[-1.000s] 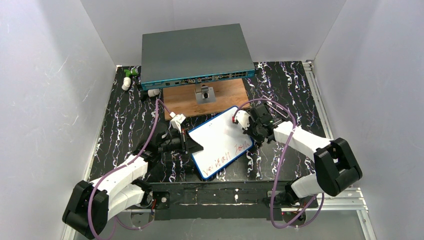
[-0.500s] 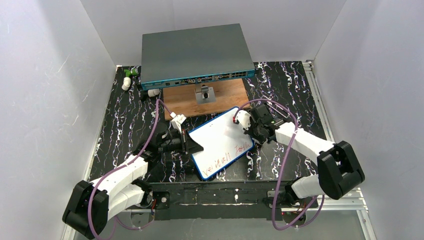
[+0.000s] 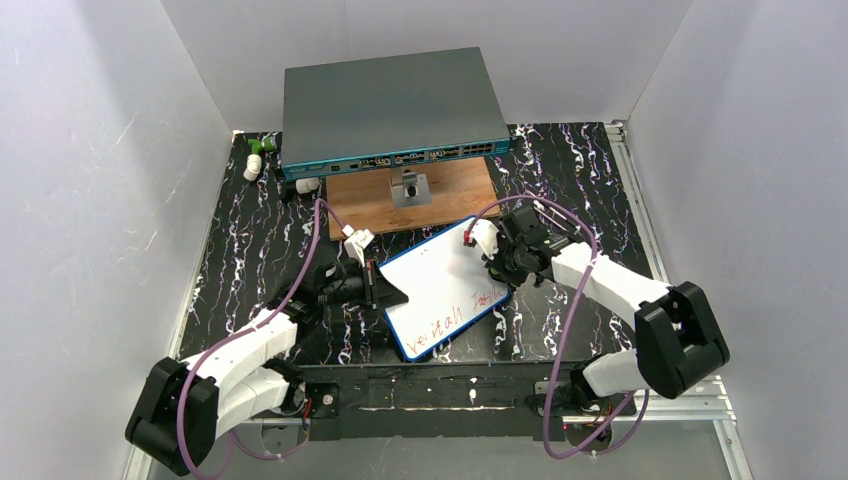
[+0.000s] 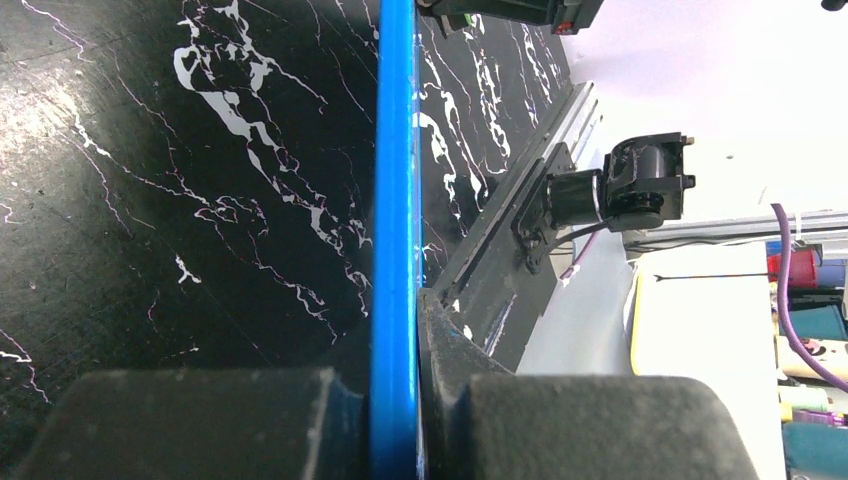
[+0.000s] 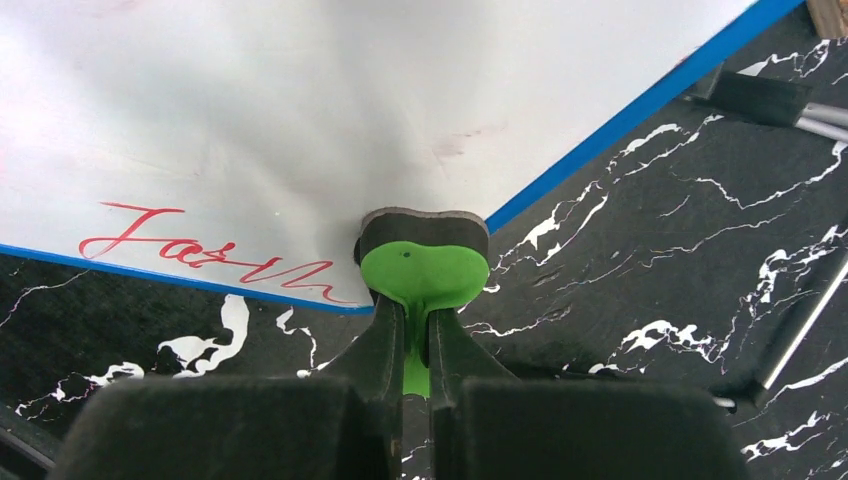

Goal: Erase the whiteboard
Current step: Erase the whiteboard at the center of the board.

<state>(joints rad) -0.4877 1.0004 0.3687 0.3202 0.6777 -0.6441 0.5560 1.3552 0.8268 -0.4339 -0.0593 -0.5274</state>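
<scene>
The whiteboard lies tilted on the black marbled table, blue-framed, with red writing along its near edge. My left gripper is shut on the board's left edge; in the left wrist view the blue frame runs edge-on between the left gripper's pads. My right gripper is shut on a green eraser whose dark felt face presses on the whiteboard at its right corner, just right of the red word. The right gripper pinches the eraser's thin green fin.
A grey-teal network switch box stands at the back. A brown wooden board with a small metal part lies before it. Small white and green pieces sit at the far left. A metal rail lines the right edge.
My right gripper has slid the eraser slightly nearer along the board towards its right corner. The left gripper keeps its hold and has not moved.
</scene>
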